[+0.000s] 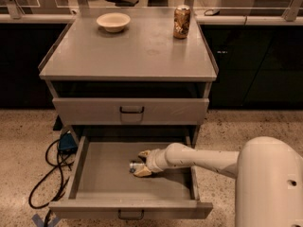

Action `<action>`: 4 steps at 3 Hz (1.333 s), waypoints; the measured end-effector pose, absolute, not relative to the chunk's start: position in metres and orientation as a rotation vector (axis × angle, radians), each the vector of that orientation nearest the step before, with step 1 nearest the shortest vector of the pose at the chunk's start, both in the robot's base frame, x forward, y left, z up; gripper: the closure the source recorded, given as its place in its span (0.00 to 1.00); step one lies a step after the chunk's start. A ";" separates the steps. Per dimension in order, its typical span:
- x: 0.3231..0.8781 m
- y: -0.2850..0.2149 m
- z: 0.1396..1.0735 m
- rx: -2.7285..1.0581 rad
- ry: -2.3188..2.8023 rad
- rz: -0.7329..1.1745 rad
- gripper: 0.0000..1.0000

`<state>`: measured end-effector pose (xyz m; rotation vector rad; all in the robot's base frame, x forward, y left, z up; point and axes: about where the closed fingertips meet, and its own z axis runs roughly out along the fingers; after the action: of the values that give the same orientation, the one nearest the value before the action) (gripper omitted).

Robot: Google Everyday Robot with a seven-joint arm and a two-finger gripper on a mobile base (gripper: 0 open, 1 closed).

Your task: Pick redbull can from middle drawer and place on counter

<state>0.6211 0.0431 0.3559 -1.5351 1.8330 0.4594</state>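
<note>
Drawer [90, 174]: pulled out low at the front, below the counter's front edge; flat grey floor, handle on its front lip.
Arm: white, reaches in from the right over the drawer's right wall.
Gripper [140, 162]: down on the drawer floor, right of the middle; its two tan fingers [140, 172] sit one nearer and one farther, spread around the can.
Can [135, 166]: small silver-blue, lying between the fingers on the drawer floor; I cannot tell whether the pads already touch it.
Stage: a judgement only, the grasp looks in hand and the lift not yet begun.
Risk, grip: the can is slim and shiny; a pinch off its middle could let it roll or squirt away along the floor.
Risk, lift: the closed drawer front sits above the back of the open drawer; a straight rise could knock the wrist or can against it.
Counter [128, 51]: broad grey top, bare across its front half.
Bowl [113, 21]: near the far left corner.
Gold can [182, 21]: upright near the far right corner; placing near the front edge would avoid both.
</note>
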 end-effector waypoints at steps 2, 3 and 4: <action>0.613 0.039 0.368 -1.523 1.847 0.413 0.89; 0.616 0.029 0.407 -1.458 1.925 0.290 1.00; 0.607 0.008 0.451 -1.426 1.992 0.179 1.00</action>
<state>0.6073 0.0075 0.4510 -1.4262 1.9917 0.1790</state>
